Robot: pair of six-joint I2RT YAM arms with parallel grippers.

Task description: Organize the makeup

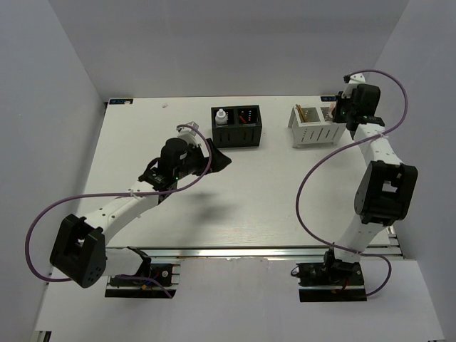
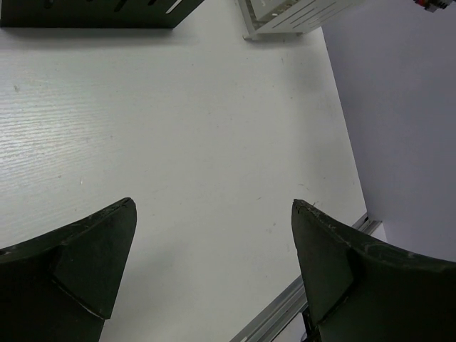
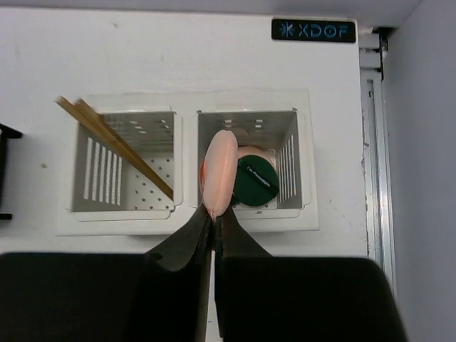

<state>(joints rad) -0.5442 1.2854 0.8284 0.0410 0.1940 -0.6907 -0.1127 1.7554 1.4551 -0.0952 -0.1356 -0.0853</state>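
My right gripper (image 3: 214,212) is shut on the edge of a pink disc (image 3: 219,171), held edge-on over the right compartment of the white slotted box (image 3: 185,221). In that compartment lie a dark green disc (image 3: 256,182) and another pink disc (image 3: 251,153). Two tan sticks (image 3: 114,146) lean in the left compartment. The white bottle (image 1: 222,116) and red pencils (image 1: 248,116) stand in the black box (image 1: 237,135). My left gripper (image 2: 214,206) hangs open over bare table, just in front of the black box, holding nothing.
The black box (image 2: 92,13) and the white slotted box (image 2: 292,16) sit side by side at the back of the table. The table's right edge and its metal rail (image 3: 376,142) run close beside the white box. Grey walls enclose the table.
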